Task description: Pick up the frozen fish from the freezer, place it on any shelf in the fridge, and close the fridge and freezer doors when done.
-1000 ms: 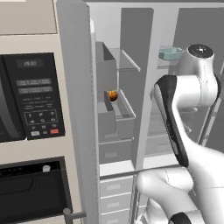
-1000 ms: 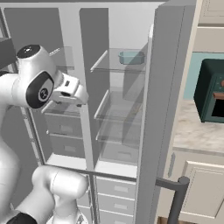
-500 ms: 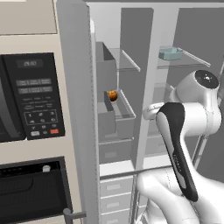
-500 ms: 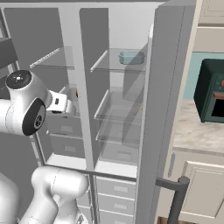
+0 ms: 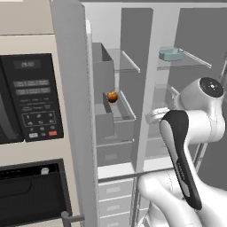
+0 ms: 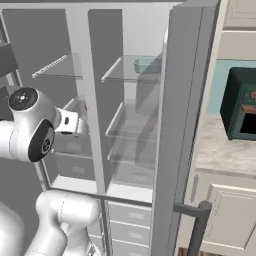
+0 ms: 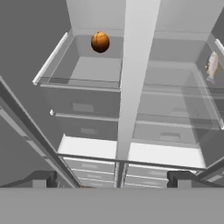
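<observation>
The end effector [image 7: 112, 177] stands wide open and holds nothing: in the hand view its two dark finger tips [image 7: 41, 177] rise far apart at the lower left and lower right of the frame, touching no shelf or item. It faces the tall grey unit from in front, in line with the pale divider between the two compartments. A teal container [image 5: 171, 54] lies on a glass shelf [image 5: 195, 62] in the upper right of the left base view, high in the right-hand compartment; in the right base view the same teal item sits at the upper middle, behind the edge of the open grey door [image 6: 180, 125]. A small orange ball [image 5: 112, 96] rests on a shelf in the left-hand compartment, at the centre left of the left base view and at the top centre of the hand view. A pale fish-shaped item [image 7: 212, 65] shows at the right edge of the hand view; what it rests on I cannot tell. Grey drawers [image 7: 94, 166] fill the lower part of both compartments.
</observation>
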Controlling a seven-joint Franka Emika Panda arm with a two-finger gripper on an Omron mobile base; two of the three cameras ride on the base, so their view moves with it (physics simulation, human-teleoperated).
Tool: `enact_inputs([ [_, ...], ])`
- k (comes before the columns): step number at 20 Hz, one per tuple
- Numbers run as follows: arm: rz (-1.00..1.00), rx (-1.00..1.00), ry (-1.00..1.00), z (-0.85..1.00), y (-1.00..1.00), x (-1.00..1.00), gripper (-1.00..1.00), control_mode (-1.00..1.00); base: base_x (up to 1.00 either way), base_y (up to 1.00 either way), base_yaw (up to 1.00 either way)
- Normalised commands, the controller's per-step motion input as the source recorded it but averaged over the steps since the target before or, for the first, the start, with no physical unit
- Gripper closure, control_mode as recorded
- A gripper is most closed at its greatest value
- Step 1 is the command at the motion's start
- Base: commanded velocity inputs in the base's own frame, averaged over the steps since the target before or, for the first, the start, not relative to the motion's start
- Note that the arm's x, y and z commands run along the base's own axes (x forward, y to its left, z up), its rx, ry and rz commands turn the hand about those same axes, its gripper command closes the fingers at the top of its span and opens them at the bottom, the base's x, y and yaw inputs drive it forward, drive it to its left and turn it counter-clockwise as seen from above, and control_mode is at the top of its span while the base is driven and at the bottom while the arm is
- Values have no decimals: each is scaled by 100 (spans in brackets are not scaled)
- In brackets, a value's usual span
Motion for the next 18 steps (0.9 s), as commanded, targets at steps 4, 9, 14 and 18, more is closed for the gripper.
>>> enact_inputs([
  [4, 0, 0, 0, 0, 0, 0, -100, 100, 0, -31, 0],
  [9, 0, 0, 0, 0, 0, 0, -100, 100, -32, -4, 0],
  [14, 0, 0, 0, 0, 0, 0, -100, 100, -62, 0, 0],
  [18, 0, 0, 0, 0, 0, 0, -100, 100, -57, 0, 0],
])
